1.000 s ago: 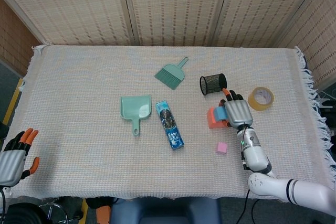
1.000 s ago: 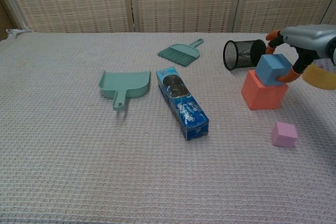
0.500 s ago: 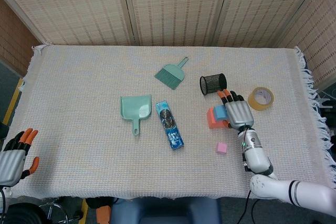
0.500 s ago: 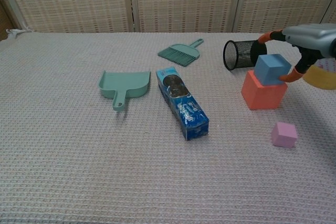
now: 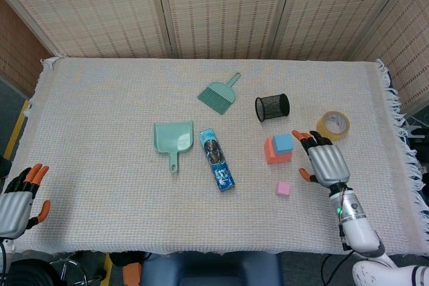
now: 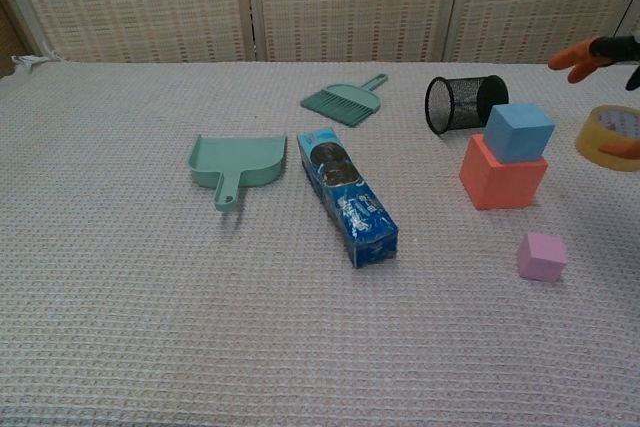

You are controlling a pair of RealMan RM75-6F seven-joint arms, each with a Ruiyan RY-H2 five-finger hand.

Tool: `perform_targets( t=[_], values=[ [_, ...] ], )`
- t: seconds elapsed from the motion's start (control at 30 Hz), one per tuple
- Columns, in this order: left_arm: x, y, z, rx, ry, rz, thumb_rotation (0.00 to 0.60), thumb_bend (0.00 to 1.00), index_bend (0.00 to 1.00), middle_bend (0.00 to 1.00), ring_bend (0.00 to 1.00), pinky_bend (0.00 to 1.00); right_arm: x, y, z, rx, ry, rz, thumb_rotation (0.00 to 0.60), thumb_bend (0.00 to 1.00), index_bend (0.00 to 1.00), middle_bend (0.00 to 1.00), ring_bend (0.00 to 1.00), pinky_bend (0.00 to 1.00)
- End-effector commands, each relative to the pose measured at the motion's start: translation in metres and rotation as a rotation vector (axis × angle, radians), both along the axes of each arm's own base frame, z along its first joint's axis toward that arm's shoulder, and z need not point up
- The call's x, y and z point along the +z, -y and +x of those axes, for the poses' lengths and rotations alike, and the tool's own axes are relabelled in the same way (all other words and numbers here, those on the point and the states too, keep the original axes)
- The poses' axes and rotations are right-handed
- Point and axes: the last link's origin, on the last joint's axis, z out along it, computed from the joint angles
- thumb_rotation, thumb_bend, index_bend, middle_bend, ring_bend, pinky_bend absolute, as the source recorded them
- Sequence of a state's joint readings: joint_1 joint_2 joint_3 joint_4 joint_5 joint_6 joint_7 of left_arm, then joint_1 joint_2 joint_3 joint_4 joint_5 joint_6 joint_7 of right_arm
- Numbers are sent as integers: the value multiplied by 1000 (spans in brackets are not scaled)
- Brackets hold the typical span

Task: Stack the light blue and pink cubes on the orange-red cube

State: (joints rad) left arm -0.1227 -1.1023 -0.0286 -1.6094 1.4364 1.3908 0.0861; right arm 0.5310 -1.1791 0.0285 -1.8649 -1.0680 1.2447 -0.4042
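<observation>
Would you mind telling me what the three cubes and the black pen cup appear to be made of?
The light blue cube, orange-red cube and pink cube look like matte foam or soft plastic: flat colour, no glare. The black pen cup, lying on its side, looks like wire mesh; the cloth shows through it.

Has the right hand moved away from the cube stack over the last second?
Yes. The right hand has let go of the light blue cube and pulled back rightward, toward the tape roll.
</observation>
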Motion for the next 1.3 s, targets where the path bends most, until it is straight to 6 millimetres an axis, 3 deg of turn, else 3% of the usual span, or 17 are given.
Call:
perform_targets(
  t=[0.03,0.27,0.57,1.3],
  values=[
    [-1,0,2,-8,5,-7,600,469,0,2,0,150,7,-40,-30,-53,60,19,600,187,226,185,92,244],
    [2,0,2,-19,21,-11,600,469,0,2,0,151,-21,-56,-50,-118,149,56,600,187,274,185,92,244],
    [1,1,3,-29,35,-32,600,469,0,2,0,151,-59,-57,-48,-127,152,68,600,187,326,184,92,244],
    [4,2,2,-35,61,-50,600,468,0,2,0,151,-102,-47,-37,-167,158,46,600,187,350,185,92,249]
  ],
)
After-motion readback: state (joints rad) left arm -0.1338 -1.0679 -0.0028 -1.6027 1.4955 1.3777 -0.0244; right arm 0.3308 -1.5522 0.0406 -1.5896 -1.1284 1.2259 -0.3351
